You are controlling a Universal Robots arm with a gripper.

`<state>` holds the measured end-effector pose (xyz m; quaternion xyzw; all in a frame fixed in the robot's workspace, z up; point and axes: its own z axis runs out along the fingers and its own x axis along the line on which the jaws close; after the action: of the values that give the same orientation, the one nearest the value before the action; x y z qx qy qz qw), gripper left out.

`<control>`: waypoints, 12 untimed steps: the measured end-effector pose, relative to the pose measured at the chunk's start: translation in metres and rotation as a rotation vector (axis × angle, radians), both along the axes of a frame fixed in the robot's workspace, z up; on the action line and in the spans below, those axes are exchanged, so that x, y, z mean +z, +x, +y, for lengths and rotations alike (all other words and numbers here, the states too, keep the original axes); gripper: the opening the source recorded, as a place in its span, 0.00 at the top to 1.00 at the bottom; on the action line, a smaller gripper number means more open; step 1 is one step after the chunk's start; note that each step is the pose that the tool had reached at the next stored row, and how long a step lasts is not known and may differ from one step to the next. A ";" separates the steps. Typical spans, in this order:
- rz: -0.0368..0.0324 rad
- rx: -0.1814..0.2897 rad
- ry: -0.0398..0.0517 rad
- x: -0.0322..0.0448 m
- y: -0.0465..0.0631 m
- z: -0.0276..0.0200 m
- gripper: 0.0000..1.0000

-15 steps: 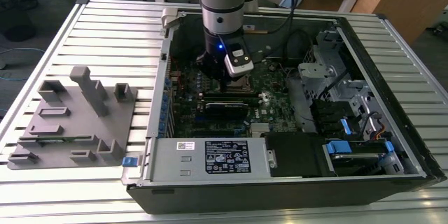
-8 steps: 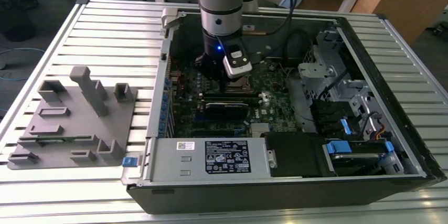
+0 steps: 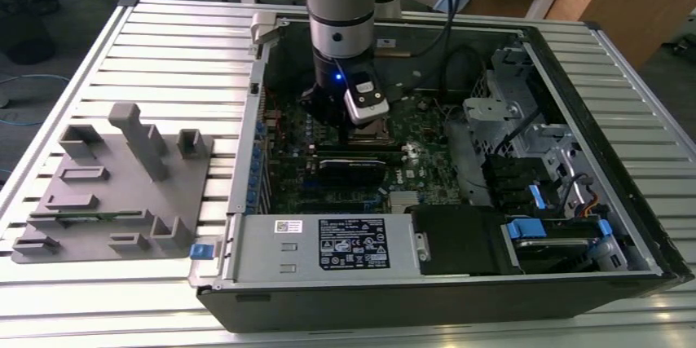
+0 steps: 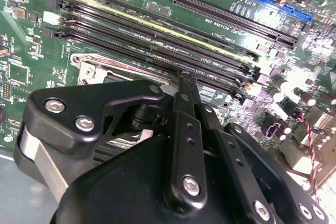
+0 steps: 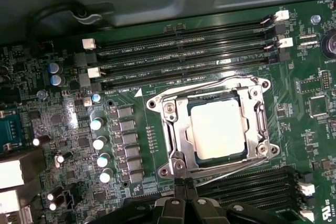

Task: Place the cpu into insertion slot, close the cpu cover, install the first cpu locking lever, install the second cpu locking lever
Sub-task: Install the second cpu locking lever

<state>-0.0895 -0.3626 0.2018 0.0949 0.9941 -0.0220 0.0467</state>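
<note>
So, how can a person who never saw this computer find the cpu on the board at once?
Look inside the open computer case at the green motherboard. Between the two groups of long black memory slots sits a square socket with a silvery metal frame, the cpu cover. The cpu is the flat square chip in its middle, the only smooth, pale metal plate there.

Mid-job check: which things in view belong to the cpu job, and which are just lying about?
Job:
cpu, seated in the slot
cover, down around it
gripper, at the socket's edge

Lying about:
grey fixture on the table
RAM slots
power supply
</note>
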 end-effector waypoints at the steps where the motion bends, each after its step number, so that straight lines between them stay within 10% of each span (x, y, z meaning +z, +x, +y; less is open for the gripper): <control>1: 0.0001 0.000 0.0013 -0.0007 0.000 0.0000 0.89; 12: 0.0000 0.000 0.0201 -0.0036 0.000 0.0001 0.89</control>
<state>-0.0895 -0.3625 0.1982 0.0954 0.9943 -0.0120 0.0458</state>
